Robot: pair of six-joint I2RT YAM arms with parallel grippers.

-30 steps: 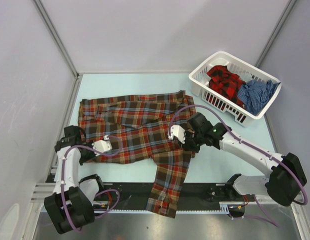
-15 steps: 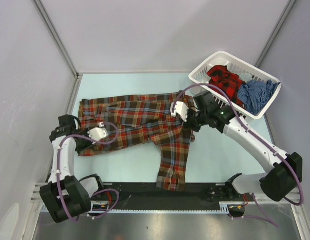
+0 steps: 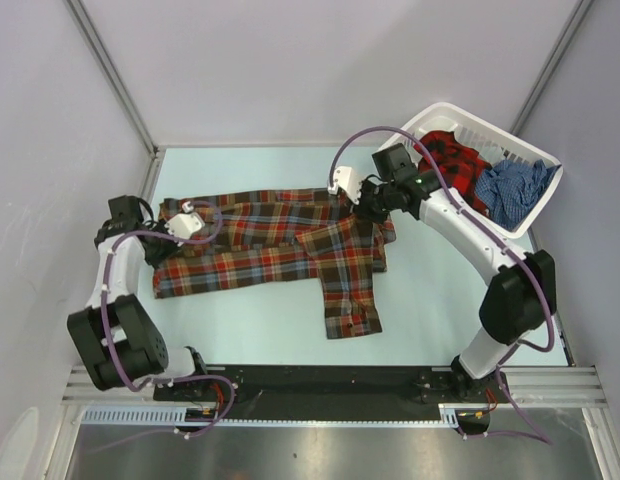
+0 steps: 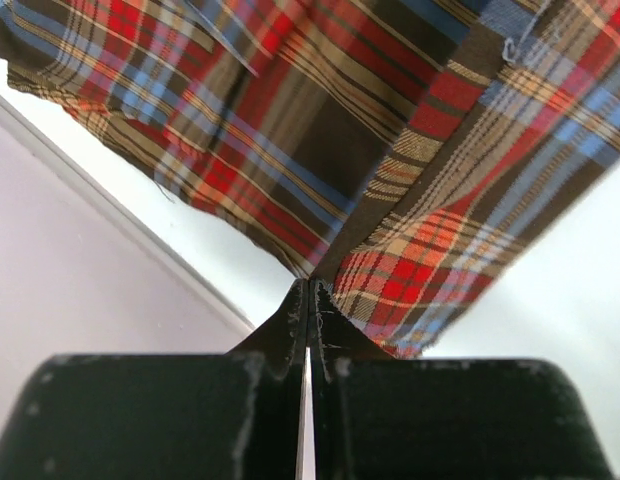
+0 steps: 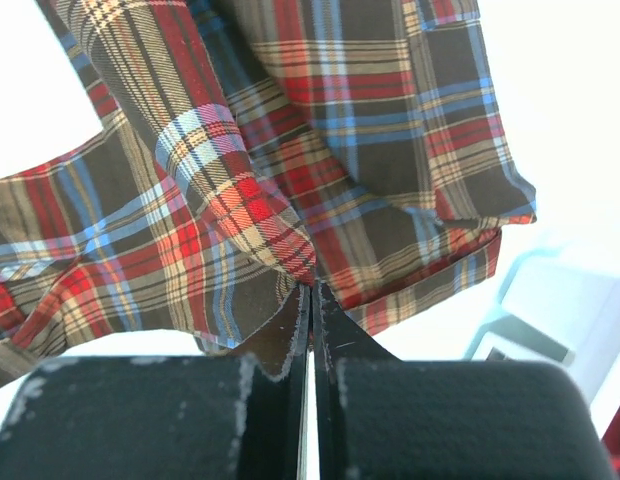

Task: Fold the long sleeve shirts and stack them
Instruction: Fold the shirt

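The brown/red-orange/light-blue plaid shirt (image 3: 260, 245) lies across the table, its near half folded back toward the far side, one sleeve (image 3: 348, 290) trailing toward me. My left gripper (image 3: 162, 232) is shut on the shirt's left edge (image 4: 320, 270). My right gripper (image 3: 365, 203) is shut on the shirt's right edge (image 5: 290, 255) and holds it lifted next to the basket. The red-and-black plaid shirt (image 3: 452, 160) and the blue checked shirt (image 3: 510, 188) lie bunched in the white basket (image 3: 427, 120).
The white laundry basket stands at the back right corner against the wall. A metal rail (image 3: 140, 195) borders the table's left side. Light table surface (image 3: 250, 325) lies between the shirt and the arm bases.
Both grippers have carried the shirt's near edge away from me toward the far side, folding it over. The hanging sleeve has been dragged up onto the table.
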